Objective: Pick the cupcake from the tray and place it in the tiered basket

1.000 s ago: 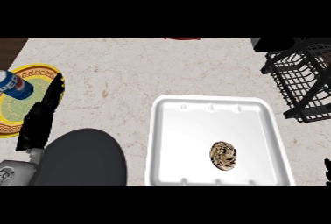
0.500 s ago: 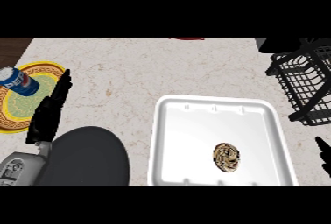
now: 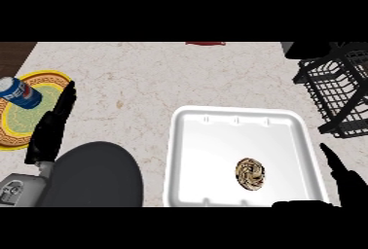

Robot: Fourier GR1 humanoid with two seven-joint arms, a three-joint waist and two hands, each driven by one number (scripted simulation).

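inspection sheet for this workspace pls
surface: pale marbled counter, no spills seen
job's things: cupcake lies in the white tray, toward its near right; black wire tiered basket at far right, apart from the tray
clutter: blue can on a yellow-rimmed plate at left; dark grey round object near left; red item cut off at far edge
robot hands: left robot hand open, fingers straight, at the plate's right edge; right robot hand open by the tray's right rim; both hold nothing
cables: nothing seen
surroundings: dark wood past the counter's far left corner
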